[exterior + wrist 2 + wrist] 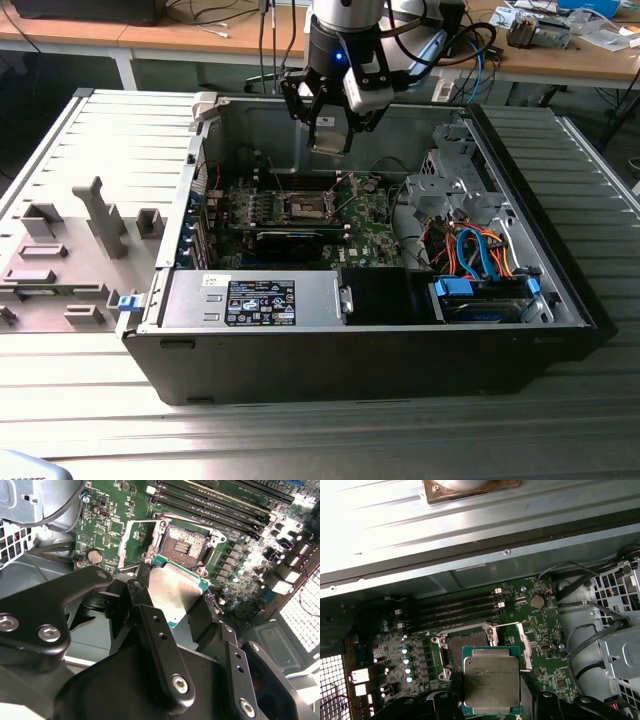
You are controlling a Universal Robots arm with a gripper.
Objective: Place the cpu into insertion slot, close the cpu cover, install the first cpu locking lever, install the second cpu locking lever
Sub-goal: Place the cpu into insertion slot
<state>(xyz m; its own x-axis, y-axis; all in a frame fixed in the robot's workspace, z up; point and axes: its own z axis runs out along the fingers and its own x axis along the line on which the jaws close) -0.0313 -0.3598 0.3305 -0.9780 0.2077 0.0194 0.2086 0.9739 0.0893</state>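
In the exterior view, the arm stood close to vertical at the upper centre of the frame. Its wrist pointed straight down into the open black and grey metal computer case (pixel 350 365). The black two-fingered gripper (pixel 330 128) hung well above the green motherboard (pixel 372 235), roughly over the insertion slot (pixel 305 207), a small square black socket with a metal rim. That pose looked chosen for lowering the part squarely onto the socket.

In the second wrist view, the jaws were closed narrowly on the cpu (pixel 176 591), a small flat square chip with a dull silver-grey metal top and a green edge. Each black finger (pixel 146 611) pressed on an opposite side of the chip. This kept it flat with its metal face away from the board, presumably so that its contact side could meet the socket. The insertion slot (pixel 187 541) lay just beyond the chip, bare and apart from it. The cpu cover (pixel 131 536), a thin silver-grey metal frame plate with a square window, lay beside the socket, apparently swung open so that the chip could be set in.

In the first wrist view, the cpu (pixel 491 679) overlapped one edge of the insertion slot (pixel 466 642), so it seemed slightly offset and was not yet seated. The cpu cover (pixel 524 644) stood next to the socket, clear of the opening. I judged the task to be in its first step, with the chip held above the socket and the cover not yet closed.
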